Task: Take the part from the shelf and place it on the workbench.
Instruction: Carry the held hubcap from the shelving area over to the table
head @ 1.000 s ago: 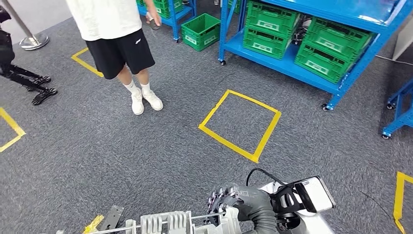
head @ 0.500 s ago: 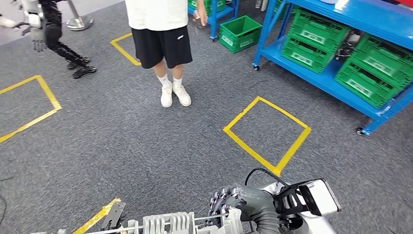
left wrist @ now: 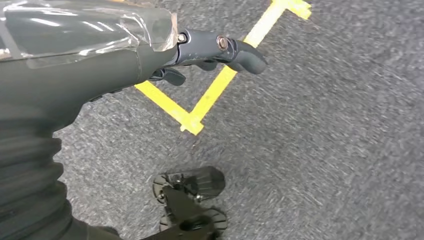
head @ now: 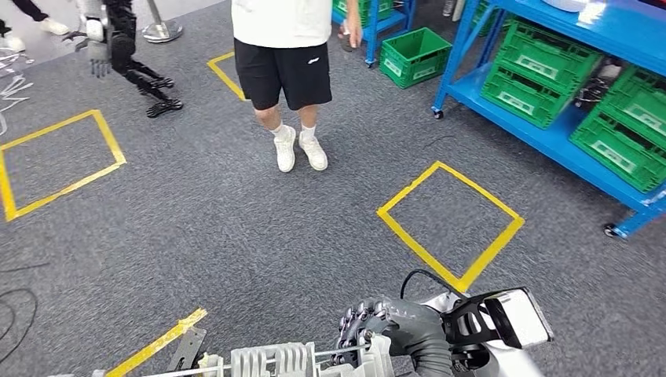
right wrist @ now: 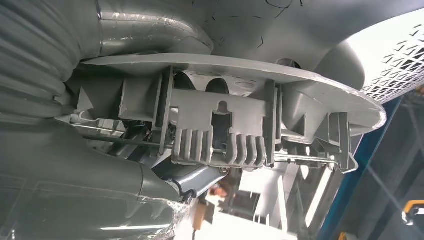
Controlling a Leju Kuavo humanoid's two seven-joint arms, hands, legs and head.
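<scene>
The light grey ribbed plastic part with a thin metal rod (head: pixel 275 360) sits at six o'clock in the head view, clamped by the right robot hand (head: pixel 363 326). The left robot hand (left wrist: pixel 210 55) hangs over grey carpet (head: pixel 236 236), fingers nearly straight, holding nothing. At twelve o'clock stands a person (head: pixel 287 55); at two o'clock, a blue shelf (head: pixel 550 137) carries green crates (head: pixel 542 75).

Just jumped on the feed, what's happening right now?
The right robot hand grips the grey plastic part low in front of the robot's body. The left robot hand hangs over grey carpet, holding nothing. A person stands ahead near the blue shelf of green crates. No workbench is visible yet, so the part is not yet placed.
</scene>
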